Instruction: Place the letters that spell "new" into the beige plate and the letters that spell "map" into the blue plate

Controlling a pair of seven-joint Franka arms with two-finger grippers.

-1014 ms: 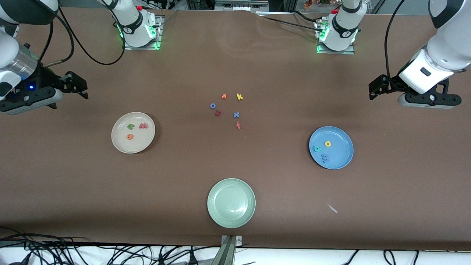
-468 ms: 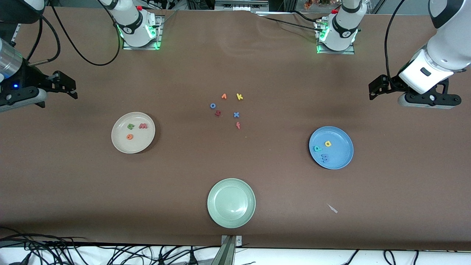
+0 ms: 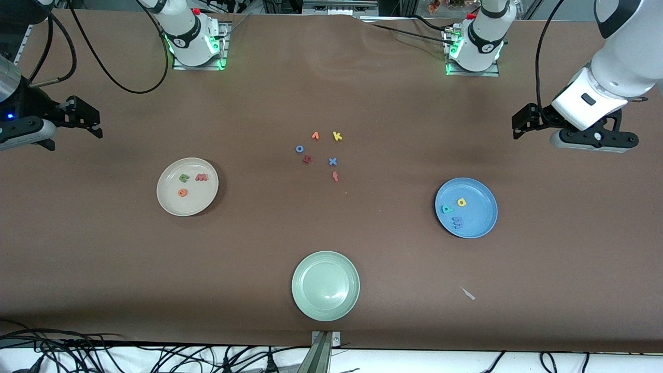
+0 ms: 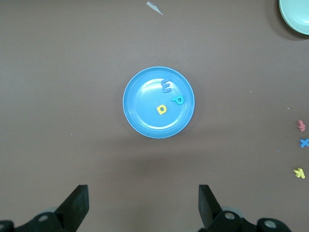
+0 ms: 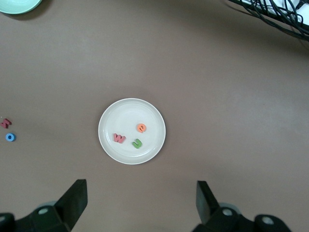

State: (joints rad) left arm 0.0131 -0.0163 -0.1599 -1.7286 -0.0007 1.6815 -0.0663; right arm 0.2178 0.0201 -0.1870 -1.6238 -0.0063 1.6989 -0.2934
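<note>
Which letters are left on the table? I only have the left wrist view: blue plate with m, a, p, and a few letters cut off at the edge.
Observer: Six loose letters sit mid-table; the ones you can't see are the blue o, an orange letter and a dark red letter.
Operator: Is "new" done?
Observer: Yes. The beige plate holds the green n, orange e and red w.
Operator: Where's the right gripper?
Observer: The right gripper is open and holds nothing, over bare table at the right arm's end.
Operator: And mine?
Observer: The left gripper is open too, over bare table near the blue plate.
</note>
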